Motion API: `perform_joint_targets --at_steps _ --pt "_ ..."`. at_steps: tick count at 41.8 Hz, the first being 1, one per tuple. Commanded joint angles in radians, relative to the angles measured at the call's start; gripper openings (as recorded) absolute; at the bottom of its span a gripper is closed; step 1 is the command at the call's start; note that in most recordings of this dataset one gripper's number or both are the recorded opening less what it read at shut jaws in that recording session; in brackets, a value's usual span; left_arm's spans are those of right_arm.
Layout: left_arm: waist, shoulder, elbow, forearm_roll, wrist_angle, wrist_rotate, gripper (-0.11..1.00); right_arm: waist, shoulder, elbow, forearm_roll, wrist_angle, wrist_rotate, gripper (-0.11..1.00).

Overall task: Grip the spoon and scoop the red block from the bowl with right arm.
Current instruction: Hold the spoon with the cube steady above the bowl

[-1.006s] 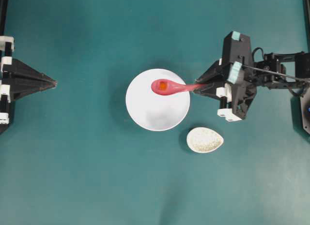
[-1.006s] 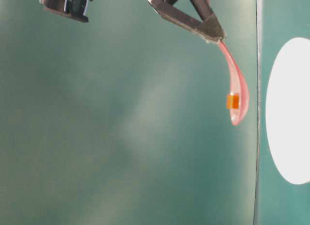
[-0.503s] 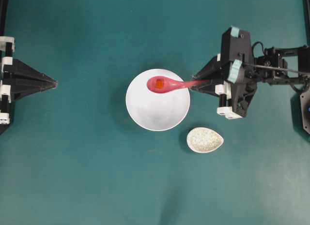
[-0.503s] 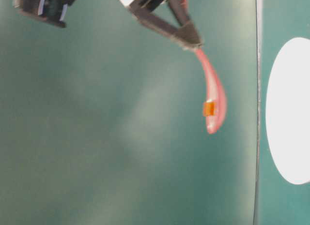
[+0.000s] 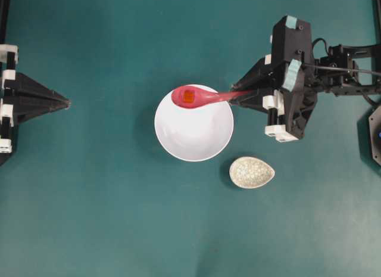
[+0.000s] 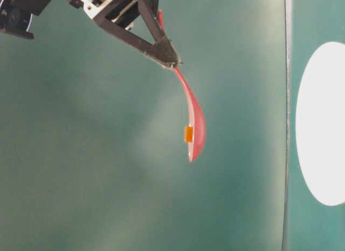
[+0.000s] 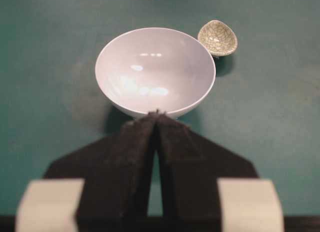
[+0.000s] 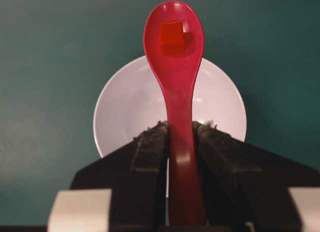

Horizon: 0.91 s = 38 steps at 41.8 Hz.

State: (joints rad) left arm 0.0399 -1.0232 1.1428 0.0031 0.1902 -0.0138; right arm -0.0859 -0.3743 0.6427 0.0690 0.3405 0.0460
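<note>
Your right arm's fingers [image 8: 180, 129] pinch the glossy red spoon's [image 8: 176, 67] handle; its scoop points straight ahead, cradling the tiny red-orange cube [image 8: 172, 37] above the white bowl [image 8: 120, 112]. Left fingers [image 7: 157, 114] pressed together.

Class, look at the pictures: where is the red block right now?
The red block sits in the scoop of the spoon, held by the right gripper above the bowl's upper-left rim in the overhead view.
</note>
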Motion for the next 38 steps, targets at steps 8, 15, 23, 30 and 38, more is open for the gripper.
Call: perform_joint_targets --at_steps 8,15,23,30,38 --pt "0.0 0.012 -0.029 0.002 -0.012 -0.003 0.0 0.003 -0.02 -0.028 0.002 -0.009 0.003 0.24" --pt "-0.006 0.015 -0.029 0.002 -0.015 -0.003 0.0 0.003 -0.02 -0.029 0.003 -0.005 0.003 0.24" --pt "-0.009 0.015 -0.029 0.003 -0.029 -0.003 0.0 0.003 -0.02 -0.029 0.002 -0.003 0.003 0.24" --pt "-0.009 0.015 -0.029 0.002 -0.031 -0.008 0.0 0.003 -0.02 -0.031 0.003 -0.003 0.003 0.24" --pt "-0.011 0.015 -0.029 0.002 -0.031 -0.017 0.0 0.003 -0.02 -0.031 0.003 -0.003 0.003 0.24"
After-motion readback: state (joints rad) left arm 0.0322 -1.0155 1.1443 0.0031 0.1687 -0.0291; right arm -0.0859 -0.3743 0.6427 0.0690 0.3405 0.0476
